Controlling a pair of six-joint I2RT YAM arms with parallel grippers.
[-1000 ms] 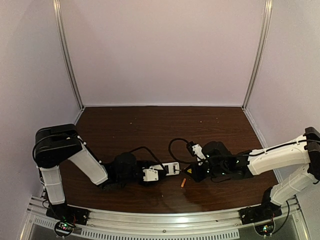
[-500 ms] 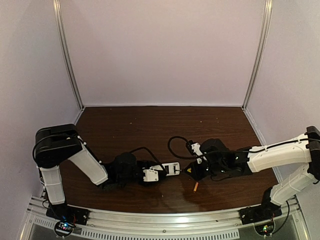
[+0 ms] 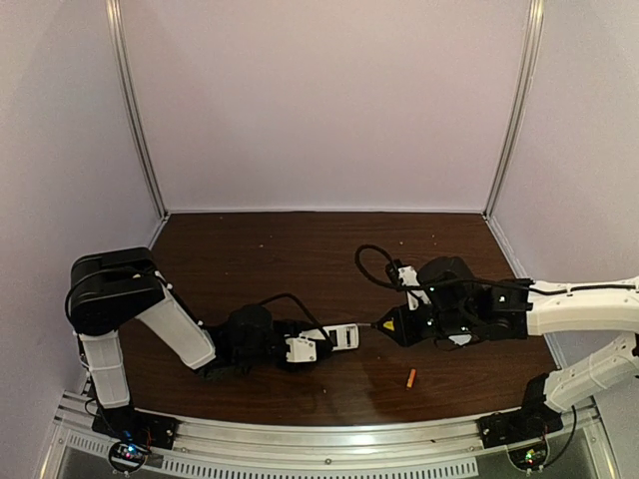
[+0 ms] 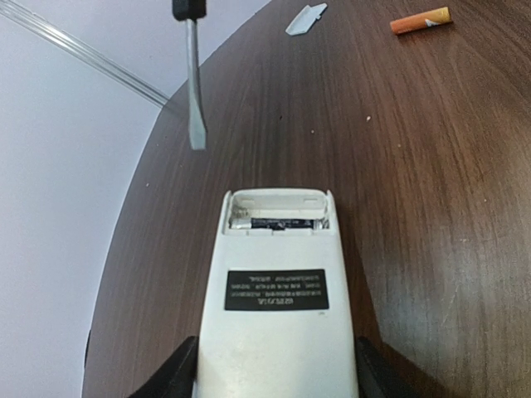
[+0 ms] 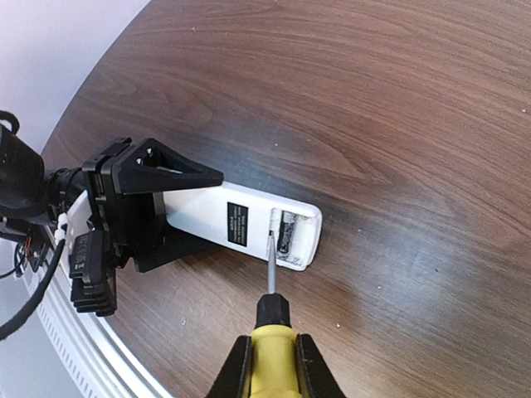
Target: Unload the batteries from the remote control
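Observation:
The white remote control (image 4: 276, 282) lies back up on the table, with my left gripper (image 4: 276, 369) shut on its near end. Its battery recess is open at the far end and holds the dark battery (image 4: 278, 222). The orange battery (image 4: 421, 20) lies loose on the table, right of the remote in the top view (image 3: 410, 377). My right gripper (image 5: 272, 365) is shut on the yellow-handled screwdriver (image 5: 274, 352). The screwdriver's tip (image 5: 270, 238) hovers by the open recess, near the dark battery (image 5: 289, 232). The top view shows the remote (image 3: 339, 335), left gripper (image 3: 312, 344) and right gripper (image 3: 397, 324).
A small white cover piece (image 4: 305, 18) lies on the table beyond the remote. A black cable (image 3: 374, 261) loops over the table behind the right wrist. White walls and metal posts (image 3: 135, 110) enclose the table.
The orange battery has rolled right, away from the remote. My right arm has drawn back to the right with the screwdriver. The left gripper and remote have not moved.

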